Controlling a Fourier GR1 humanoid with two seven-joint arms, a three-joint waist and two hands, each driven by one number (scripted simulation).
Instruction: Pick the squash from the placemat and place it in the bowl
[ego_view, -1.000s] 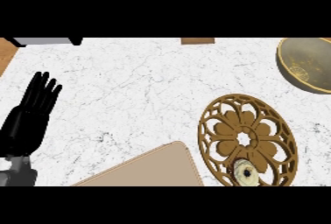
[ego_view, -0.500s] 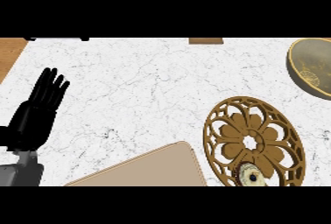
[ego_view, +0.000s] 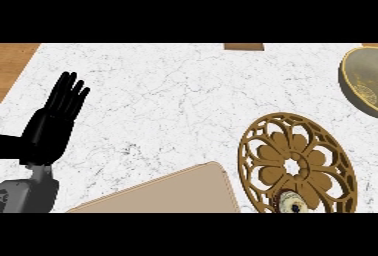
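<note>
The squash (ego_view: 293, 202) peeps out at the near edge, on the round openwork mat (ego_view: 295, 162); the bowl (ego_view: 362, 80) sits far right. The left hand (ego_view: 53, 125) rests at left, fingers straight and together. Squash likely firm, smooth, rounded: grasp around its middle.

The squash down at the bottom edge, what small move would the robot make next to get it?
Probably bring the right hand, not in view, over the squash lying on the brown openwork placemat. The left hand rests open far across; the bowl sits upper right.
</note>
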